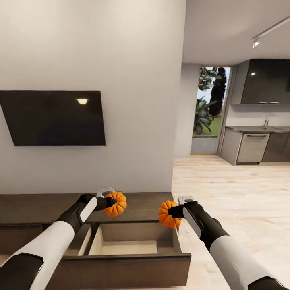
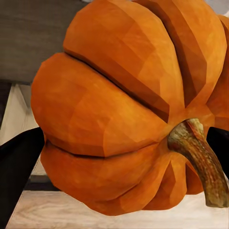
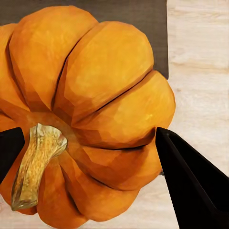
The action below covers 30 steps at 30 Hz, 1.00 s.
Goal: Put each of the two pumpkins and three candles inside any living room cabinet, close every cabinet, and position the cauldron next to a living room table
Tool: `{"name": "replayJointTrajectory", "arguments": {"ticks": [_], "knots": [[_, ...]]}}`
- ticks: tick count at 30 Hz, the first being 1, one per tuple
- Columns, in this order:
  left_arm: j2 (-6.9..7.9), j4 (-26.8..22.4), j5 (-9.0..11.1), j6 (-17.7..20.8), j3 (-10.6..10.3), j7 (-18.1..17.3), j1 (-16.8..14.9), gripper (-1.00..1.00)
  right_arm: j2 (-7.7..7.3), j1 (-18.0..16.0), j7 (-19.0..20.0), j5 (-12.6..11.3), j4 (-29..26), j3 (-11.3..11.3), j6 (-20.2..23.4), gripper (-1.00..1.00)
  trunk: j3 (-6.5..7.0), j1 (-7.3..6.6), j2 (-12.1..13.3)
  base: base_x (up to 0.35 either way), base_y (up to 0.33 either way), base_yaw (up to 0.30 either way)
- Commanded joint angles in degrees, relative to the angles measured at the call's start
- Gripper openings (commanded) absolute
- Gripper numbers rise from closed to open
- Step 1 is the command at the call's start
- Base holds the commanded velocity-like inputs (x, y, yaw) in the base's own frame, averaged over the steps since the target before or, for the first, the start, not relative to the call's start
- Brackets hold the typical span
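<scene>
Pumpkins (image 1: 116,203) (image 1: 167,214), both gripped, hang above the cabinet's (image 1: 133,264) open drawer.

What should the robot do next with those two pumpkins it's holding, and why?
Probably lower one, likely the left pumpkin, into the open drawer and let go. Each gripper, left and right, is shut on a pumpkin above the pulled-out drawer. The right pumpkin hangs near the drawer's right edge, so it may need to shift inward first.
</scene>
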Motion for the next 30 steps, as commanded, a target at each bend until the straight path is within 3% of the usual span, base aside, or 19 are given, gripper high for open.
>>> {"name": "replayJointTrajectory", "arguments": {"ticks": [1,9,21,30], "knots": [[0.06,-0.1,0.7,0.1,-0.4,0.3,0.0,-1.0,-0.02,-0.1,-0.7,-0.6,-0.1,0.2,0.2,-1.0,-0.06,0.03,0.0,0.305,0.169,-0.102],[-0.09,0.0,0.7,0.1,-0.5,0.3,0.0,-1.0,-0.02,-0.1,-0.7,-0.4,-0.1,0.3,0.2,-1.0,-0.06,0.03,0.0,0.303,0.076,-0.171],[-0.24,0.0,0.7,0.0,-0.6,0.4,0.0,-1.0,0.02,-0.1,-0.8,-0.4,0.6,0.3,0.4,-1.0,-0.06,0.03,0.0,0.058,0.002,-0.007],[-0.24,0.0,0.7,0.1,-0.6,0.4,0.0,-1.0,-0.02,-0.1,-0.7,-0.5,0.6,0.1,0.6,-1.0,-0.06,0.03,0.0,0.198,0.104,0.0]]}}
